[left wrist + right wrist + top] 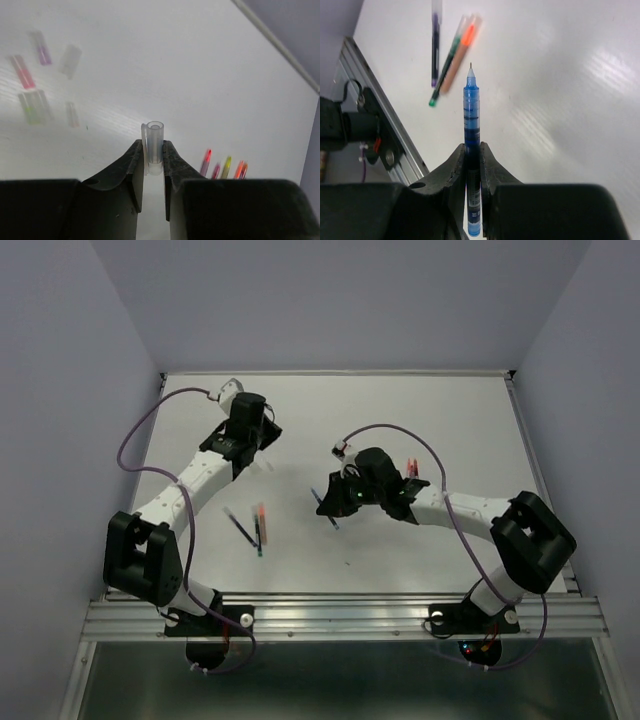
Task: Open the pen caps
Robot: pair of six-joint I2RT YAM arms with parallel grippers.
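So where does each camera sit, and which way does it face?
Top: above and behind the arms, looking down on the white table; both arms show.
Left wrist: on the left arm, looking along the left end effector, shut on a clear plastic pen cap.
Right wrist: on the right arm, looking along the right end effector, shut on a blue uncapped pen.
Shared: top and right wrist show the loose orange pen.

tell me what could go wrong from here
The clear cap is pinched only at the tips of the left gripper, so it might slip or roll away on release. The bare tip of the blue pen sticks out of the right gripper and could mark the table if lowered nose first.
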